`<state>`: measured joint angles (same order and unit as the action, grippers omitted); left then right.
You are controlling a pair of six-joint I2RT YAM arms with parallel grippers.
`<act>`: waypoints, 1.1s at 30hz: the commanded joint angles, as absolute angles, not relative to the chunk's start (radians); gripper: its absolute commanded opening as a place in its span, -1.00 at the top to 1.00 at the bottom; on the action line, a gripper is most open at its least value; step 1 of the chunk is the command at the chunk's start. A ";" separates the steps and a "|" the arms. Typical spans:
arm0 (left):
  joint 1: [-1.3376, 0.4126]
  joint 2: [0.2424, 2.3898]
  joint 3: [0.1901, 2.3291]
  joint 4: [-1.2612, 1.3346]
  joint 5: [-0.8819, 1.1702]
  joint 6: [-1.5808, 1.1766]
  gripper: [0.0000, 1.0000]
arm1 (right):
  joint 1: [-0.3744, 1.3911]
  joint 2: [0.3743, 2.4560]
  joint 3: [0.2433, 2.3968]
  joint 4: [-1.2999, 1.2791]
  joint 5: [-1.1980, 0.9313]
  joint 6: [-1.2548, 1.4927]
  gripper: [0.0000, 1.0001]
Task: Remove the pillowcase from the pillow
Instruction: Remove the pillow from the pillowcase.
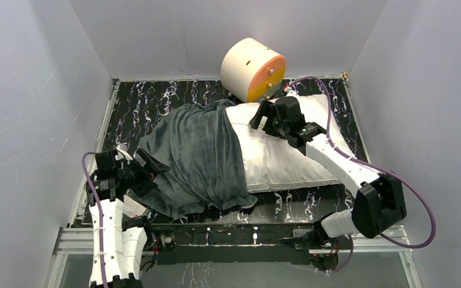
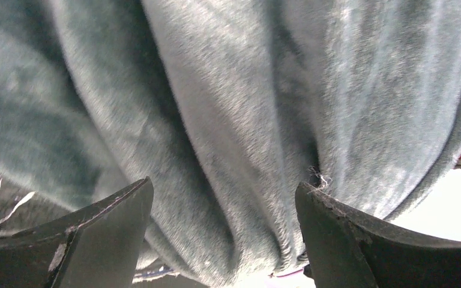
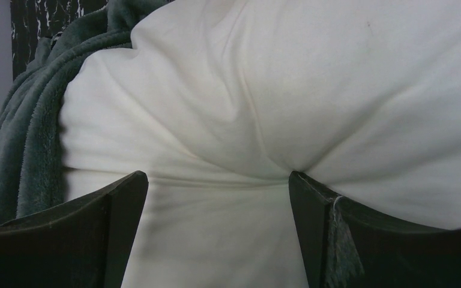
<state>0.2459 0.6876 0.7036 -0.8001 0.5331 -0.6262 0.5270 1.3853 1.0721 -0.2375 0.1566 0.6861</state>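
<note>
Pillowcase (grey face up) covers the left end of the pillow, whose long axis runs left to right on the marbled black tabletop. Left gripper, the nearer, faces the cloth with jaws apart and empty. Right gripper, likewise spread, bears on bare pillow. White walls stand close.

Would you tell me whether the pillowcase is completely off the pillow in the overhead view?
No: the pillowcase covers the left part of the pillow, and only its right part lies bare.
</note>
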 commanded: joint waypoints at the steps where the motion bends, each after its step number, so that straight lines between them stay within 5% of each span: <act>1: 0.236 0.631 0.775 -1.012 0.396 -0.686 -0.72 | 0.487 1.428 1.054 -0.422 0.263 0.663 -0.94; 7: 0.236 0.602 0.818 -1.131 0.310 -0.736 -0.66 | 0.486 1.424 1.064 -0.454 0.262 0.658 -0.89; 15: 0.236 0.561 0.642 -0.980 0.568 -0.913 -0.43 | 0.487 1.366 1.015 -0.407 0.265 0.660 -0.91; 21: 0.236 0.556 0.571 -0.942 0.581 -0.974 -0.34 | 0.487 1.378 1.001 -0.405 0.274 0.652 -0.93; 24: 0.235 0.569 0.486 -0.786 0.623 -1.058 -0.08 | 0.487 1.389 1.002 -0.393 0.266 0.651 -0.94; 25: 0.223 0.579 0.450 -0.723 0.649 -1.100 0.28 | 0.487 1.394 1.002 -0.386 0.268 0.648 -0.94; 28: 0.181 0.610 0.441 -0.646 0.648 -1.078 0.95 | 0.485 1.406 1.008 -0.390 0.328 0.649 -0.97; 30: 0.177 0.680 0.531 -0.657 0.582 -0.986 1.00 | 0.479 1.412 0.993 -0.401 0.408 0.668 -0.97; 33: 0.177 0.745 0.875 -0.907 0.107 -0.774 1.00 | 0.403 1.426 0.928 -0.415 0.411 0.645 -0.83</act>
<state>0.1783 0.6994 0.5304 -0.7261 0.5304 -0.9840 0.5098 1.3678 1.0344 -0.2066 0.2344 0.6979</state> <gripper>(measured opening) 0.010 0.931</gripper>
